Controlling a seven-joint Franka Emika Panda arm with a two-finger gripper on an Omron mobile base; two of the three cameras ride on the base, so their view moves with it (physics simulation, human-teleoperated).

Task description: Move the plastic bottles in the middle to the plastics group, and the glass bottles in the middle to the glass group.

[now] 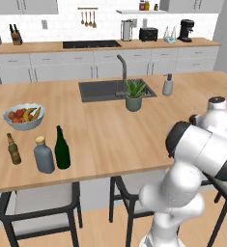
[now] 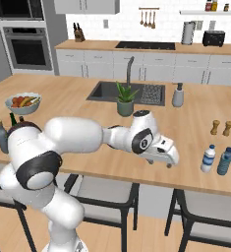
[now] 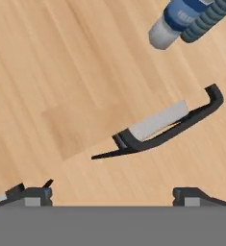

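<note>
My gripper (image 2: 168, 162) hangs open and empty just above the counter's front edge, left of the small clear plastic bottle (image 2: 208, 158) with a blue cap and blue label. That bottle stands upright beside a blue ribbed bottle (image 2: 225, 161). In the hand view both bottles, the clear one (image 3: 174, 21) and the ribbed one (image 3: 208, 19), sit at the top right, beyond the open gripper (image 3: 115, 197). Far left on the counter stand the squat grey-blue glass bottle (image 1: 44, 155) and the dark green wine bottle (image 1: 62, 148), close to a brown beer bottle (image 1: 13, 149).
A fruit bowl (image 1: 24, 116) sits behind the glass bottles. A potted plant (image 1: 134, 95), the sink (image 1: 103, 90) and a grey pump dispenser (image 1: 168, 85) are mid-counter. Two shakers (image 2: 221, 127) stand behind the plastic bottles. Stools (image 3: 162, 125) stand under the counter edge.
</note>
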